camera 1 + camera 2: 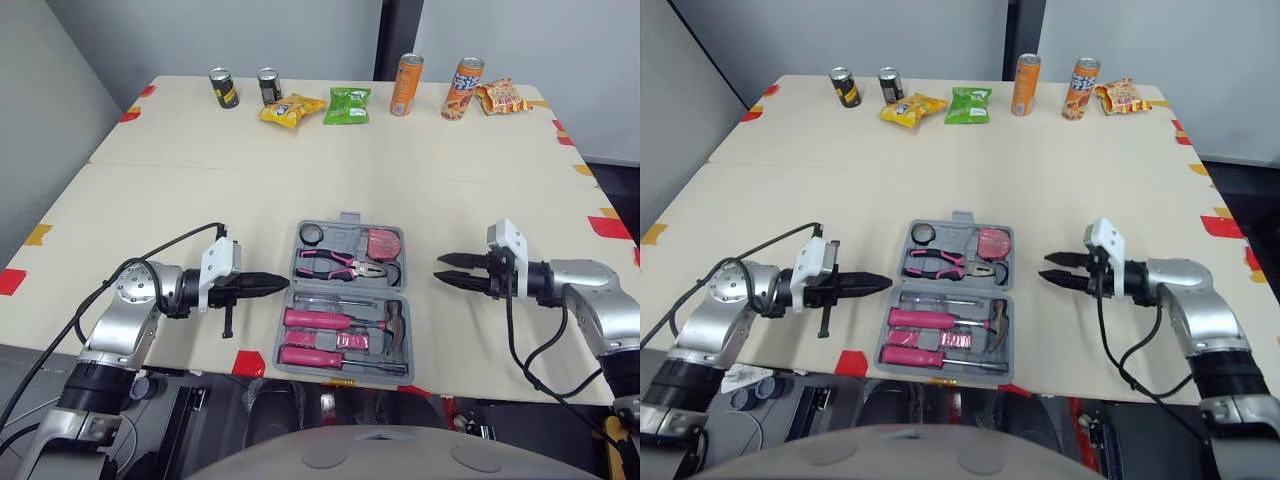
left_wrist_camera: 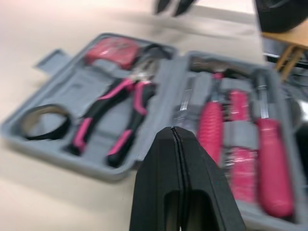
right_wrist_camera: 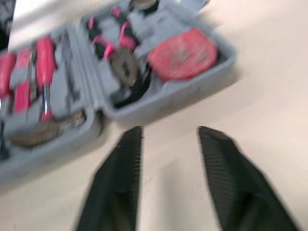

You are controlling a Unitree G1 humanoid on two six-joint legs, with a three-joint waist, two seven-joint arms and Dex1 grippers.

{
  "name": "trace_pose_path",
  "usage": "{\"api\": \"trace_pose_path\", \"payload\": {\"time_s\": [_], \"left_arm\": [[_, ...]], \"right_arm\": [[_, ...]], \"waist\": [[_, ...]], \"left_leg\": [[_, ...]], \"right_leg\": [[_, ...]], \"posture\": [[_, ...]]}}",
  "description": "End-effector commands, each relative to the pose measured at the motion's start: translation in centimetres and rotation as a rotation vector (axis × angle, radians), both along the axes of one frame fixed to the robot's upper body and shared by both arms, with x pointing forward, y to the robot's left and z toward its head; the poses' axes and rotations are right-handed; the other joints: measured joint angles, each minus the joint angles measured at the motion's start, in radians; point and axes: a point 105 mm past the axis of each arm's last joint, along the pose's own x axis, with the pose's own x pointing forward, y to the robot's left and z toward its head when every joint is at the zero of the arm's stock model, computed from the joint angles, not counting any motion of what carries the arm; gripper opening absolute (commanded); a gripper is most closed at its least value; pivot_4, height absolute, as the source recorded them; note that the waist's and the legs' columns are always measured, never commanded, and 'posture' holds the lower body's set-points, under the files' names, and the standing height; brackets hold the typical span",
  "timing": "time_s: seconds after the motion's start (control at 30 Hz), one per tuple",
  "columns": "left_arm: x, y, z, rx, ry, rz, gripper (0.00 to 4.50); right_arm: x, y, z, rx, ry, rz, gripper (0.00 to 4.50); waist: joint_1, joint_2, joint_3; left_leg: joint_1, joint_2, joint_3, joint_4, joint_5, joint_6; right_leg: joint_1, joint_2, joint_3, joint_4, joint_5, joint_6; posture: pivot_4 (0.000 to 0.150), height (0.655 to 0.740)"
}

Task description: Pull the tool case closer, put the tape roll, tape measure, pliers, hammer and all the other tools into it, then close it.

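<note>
Now, tool case [image 1: 340,237] open, left claw [image 1: 283,284] pinched

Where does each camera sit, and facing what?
Left eye view: head, looking down at the open grey plastic tool case between shut left pincer and open right pincer.
Right eye view: beside it, same scene.
Left wrist view: left wrist, along its pincer toward the case.
Right wrist view: right wrist, along its pincer toward the case.
Both wrist views share the round red tape measure.
</note>
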Motion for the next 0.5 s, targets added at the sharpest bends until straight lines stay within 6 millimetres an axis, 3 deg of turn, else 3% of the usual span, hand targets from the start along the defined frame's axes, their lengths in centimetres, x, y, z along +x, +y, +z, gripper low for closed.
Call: {"api": "trace_pose_path", "payload": {"time_s": [0.03,0.13,0.33,0.5], "left_arm": [[-1.9,-1.8,-0.4,0.015,0.033,-0.101,0.00],[-2.6,-2.4,-1.4,0.049,0.068,-0.138,0.00],[-4.1,-2.0,-3.6,0.174,0.128,-0.219,0.00],[-3.4,-1.7,-5.7,0.251,0.112,-0.172,0.00]], "right_arm": [[1.1,1.3,0.7,0.104,0.105,-0.033,3.53],[2.1,2.5,0.4,0.135,0.207,-0.064,4.45],[3.5,3.2,-0.8,0.106,0.371,-0.118,4.45],[4.0,5.0,-1.7,0.114,0.453,-0.103,4.45]], "waist": [[-0.001,0.000,0.000],[0.001,0.001,0.001],[0.006,0.001,0.001],[0.005,0.002,0.000]], "left_leg": [[0.000,0.000,0.000,0.000,0.000,0.000],[0.000,0.000,0.000,0.000,0.000,0.000],[0.000,0.000,0.001,0.000,0.001,-0.002],[0.001,0.000,0.001,0.000,0.002,-0.003]], "right_leg": [[0.000,0.000,0.000,0.000,0.000,0.000],[0.000,0.001,0.000,0.000,0.000,0.000],[-0.001,0.001,0.001,0.000,0.000,0.000],[-0.001,0.001,0.001,0.001,0.000,0.000]], "posture": [[0.150,0.7385],[0.150,0.7385],[0.150,0.7385],[0.150,0.7385]]}}
